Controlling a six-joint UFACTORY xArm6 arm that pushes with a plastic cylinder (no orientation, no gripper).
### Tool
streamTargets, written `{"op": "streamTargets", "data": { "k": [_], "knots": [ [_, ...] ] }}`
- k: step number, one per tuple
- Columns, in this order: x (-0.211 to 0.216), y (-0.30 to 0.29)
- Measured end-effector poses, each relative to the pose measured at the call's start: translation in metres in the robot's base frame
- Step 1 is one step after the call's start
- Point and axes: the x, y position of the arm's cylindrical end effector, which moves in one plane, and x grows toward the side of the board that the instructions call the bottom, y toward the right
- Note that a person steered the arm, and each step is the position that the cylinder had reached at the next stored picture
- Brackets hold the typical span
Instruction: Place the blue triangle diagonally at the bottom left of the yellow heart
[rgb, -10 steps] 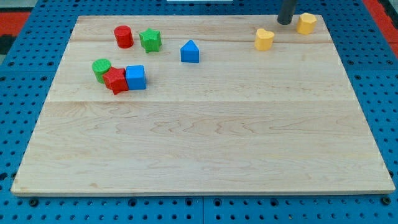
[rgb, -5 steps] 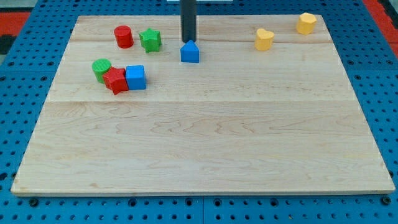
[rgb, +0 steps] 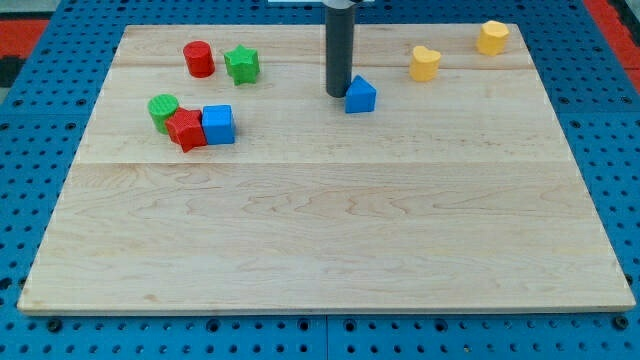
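Observation:
The blue triangle (rgb: 361, 95) lies in the upper middle of the wooden board (rgb: 320, 230). My tip (rgb: 338, 94) stands right at its left side, touching or nearly touching it. The yellow heart (rgb: 425, 63) lies up and to the right of the blue triangle, a short gap away.
A yellow block (rgb: 492, 37) sits near the board's top right corner. A red cylinder (rgb: 199, 59) and a green star (rgb: 242, 65) lie at the upper left. Below them a green cylinder (rgb: 163, 110), a red block (rgb: 185, 130) and a blue cube (rgb: 218, 125) cluster together.
My tip came from the top right, across to the blue triangle's upper left, then moved level to its left side. The blue triangle has slid right and slightly down, toward the yellow heart.

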Motion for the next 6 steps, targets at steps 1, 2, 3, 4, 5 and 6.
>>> {"op": "streamTargets", "data": {
  "k": [1, 2, 3, 4, 5, 6],
  "knots": [
    [-0.005, 0.003],
    [-0.007, 0.0],
    [-0.002, -0.04],
    [0.047, -0.032],
    [0.065, 0.018],
    [0.043, 0.055]
  ]
}}
